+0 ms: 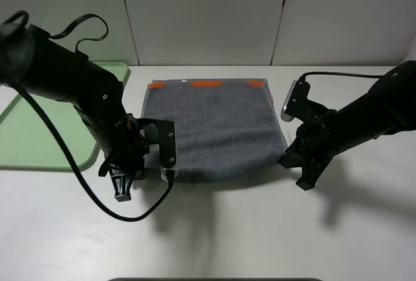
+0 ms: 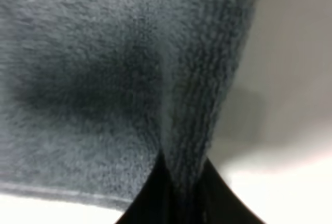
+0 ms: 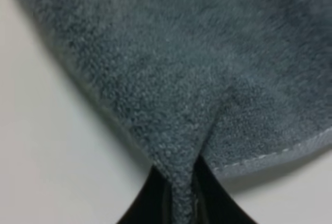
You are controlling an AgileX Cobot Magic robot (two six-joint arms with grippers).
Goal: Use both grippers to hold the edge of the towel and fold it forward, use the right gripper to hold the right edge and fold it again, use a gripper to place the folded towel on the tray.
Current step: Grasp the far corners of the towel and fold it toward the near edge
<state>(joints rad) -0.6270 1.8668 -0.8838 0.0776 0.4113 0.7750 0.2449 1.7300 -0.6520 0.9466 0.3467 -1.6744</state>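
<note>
Item: towel (image 1: 211, 125), grey, with orange markings (image 1: 207, 83) along the edge farthest from your fingers. It lies spread on the counter (image 1: 273, 235), reaching from one set of fingers to the other. Its near edge hangs between them, with a shadow beneath.

Left gripper (image 1: 148, 162): fingers (image 2: 148, 206) closed on the towel's near corner on that side, with a ridge of cloth pinched between them.

Right gripper (image 1: 286, 157): fingers (image 3: 155, 200) likewise clamped on the opposite near corner, with the stitched hem showing just beside the pinch.

Tray (image 1: 26, 131): pale green, on the counter outboard of your left fingers, on the side away from the right ones.
</note>
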